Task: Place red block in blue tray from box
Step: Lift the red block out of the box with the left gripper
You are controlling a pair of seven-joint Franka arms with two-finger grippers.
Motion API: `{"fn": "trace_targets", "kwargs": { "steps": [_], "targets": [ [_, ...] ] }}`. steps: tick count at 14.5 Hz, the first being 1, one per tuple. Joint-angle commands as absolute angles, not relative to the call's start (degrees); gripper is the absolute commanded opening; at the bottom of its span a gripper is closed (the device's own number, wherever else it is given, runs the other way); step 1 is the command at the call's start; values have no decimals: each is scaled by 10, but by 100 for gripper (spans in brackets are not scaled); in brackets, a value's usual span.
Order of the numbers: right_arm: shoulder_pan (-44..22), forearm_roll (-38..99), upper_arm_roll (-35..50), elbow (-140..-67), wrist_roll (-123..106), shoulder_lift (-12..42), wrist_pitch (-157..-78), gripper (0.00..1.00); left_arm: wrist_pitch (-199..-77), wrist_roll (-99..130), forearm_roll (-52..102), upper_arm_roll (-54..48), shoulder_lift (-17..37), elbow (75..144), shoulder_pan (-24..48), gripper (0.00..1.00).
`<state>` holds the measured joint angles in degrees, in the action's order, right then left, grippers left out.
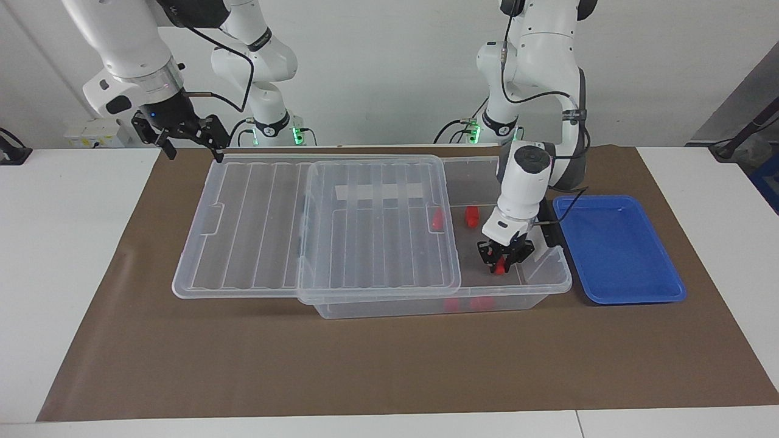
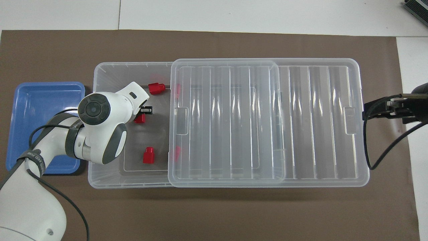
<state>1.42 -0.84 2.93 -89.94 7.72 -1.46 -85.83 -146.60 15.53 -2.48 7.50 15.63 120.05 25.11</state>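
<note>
Left gripper (image 1: 503, 255) clasping red block (image 1: 499, 265) (facing view), inside box (image 1: 551, 286)

Left gripper (image 1: 503, 258) clamps a small red plastic block (image 1: 499, 266) inside the clear plastic box (image 1: 548, 277), beside the shallow blue tray (image 1: 618, 249).

Opposed high cameras share the box (image 1: 377, 243).

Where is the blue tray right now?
The blue tray lies on the brown mat at the left arm's end of the table, right beside the box, whose open end the left gripper has entered.
</note>
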Motion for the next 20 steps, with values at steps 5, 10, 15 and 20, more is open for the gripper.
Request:
{"fn": "trace_targets", "kwargs": {
  "steps": [5, 10, 15, 20],
  "targets": [
    [21, -7, 34, -901, 86, -19, -853, 100, -1461, 152, -36, 78, 157, 1199, 254, 0],
    [21, -7, 34, -901, 86, -19, -853, 100, -1401, 151, -36, 78, 156, 1162, 255, 0],
    [21, -7, 34, -901, 86, -20, -853, 100, -1348, 151, -36, 78, 141, 1136, 255, 0],
    [21, -7, 34, -901, 86, -19, -853, 100, -1222, 147, -36, 78, 119, 1070, 251, 0]
  ]
}}
